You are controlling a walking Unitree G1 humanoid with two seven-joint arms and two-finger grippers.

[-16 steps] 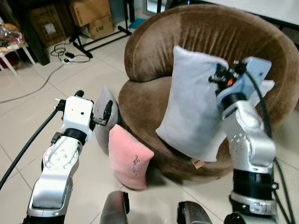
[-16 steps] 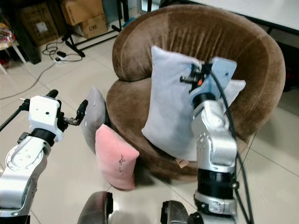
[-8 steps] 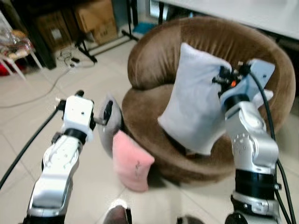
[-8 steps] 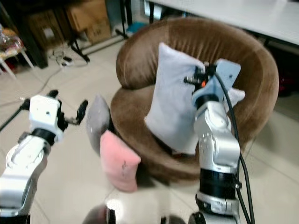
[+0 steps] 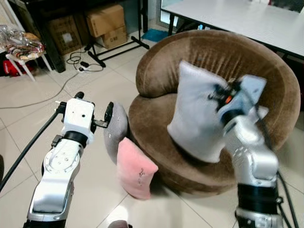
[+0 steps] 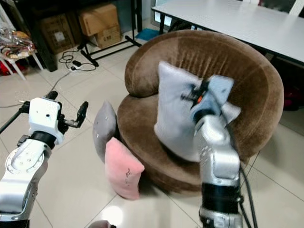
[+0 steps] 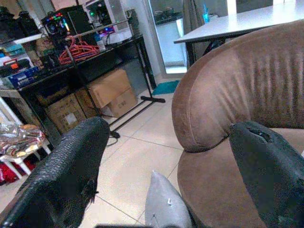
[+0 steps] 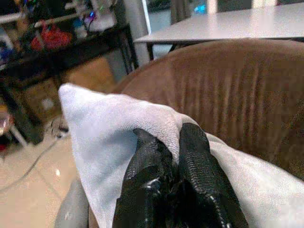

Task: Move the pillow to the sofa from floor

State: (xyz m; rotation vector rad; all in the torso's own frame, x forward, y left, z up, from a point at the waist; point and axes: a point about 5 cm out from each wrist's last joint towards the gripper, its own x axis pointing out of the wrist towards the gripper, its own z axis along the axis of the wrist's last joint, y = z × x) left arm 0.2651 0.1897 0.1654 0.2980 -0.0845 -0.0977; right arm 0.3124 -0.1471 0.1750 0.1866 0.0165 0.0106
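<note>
Over the brown sofa (image 5: 213, 52), at about two o'clock from the head camera: right gripper (image 8: 173, 164) pinching the top edge of the white pillow (image 5: 197, 114), fingers pressed together on the fabric, pillow hanging upright with its lower end apparently touching the seat. Placing step, probably near its end. Next: lower, settle against the backrest, part the fingers, draw back. Left gripper (image 7: 168, 159) spread wide and empty, hovering at ten o'clock above the floor pillows. Three pillows counted: one white, one grey pillow (image 5: 116, 130), one pink pillow (image 5: 134, 167), the last two leaning by the base. One sofa.
</note>
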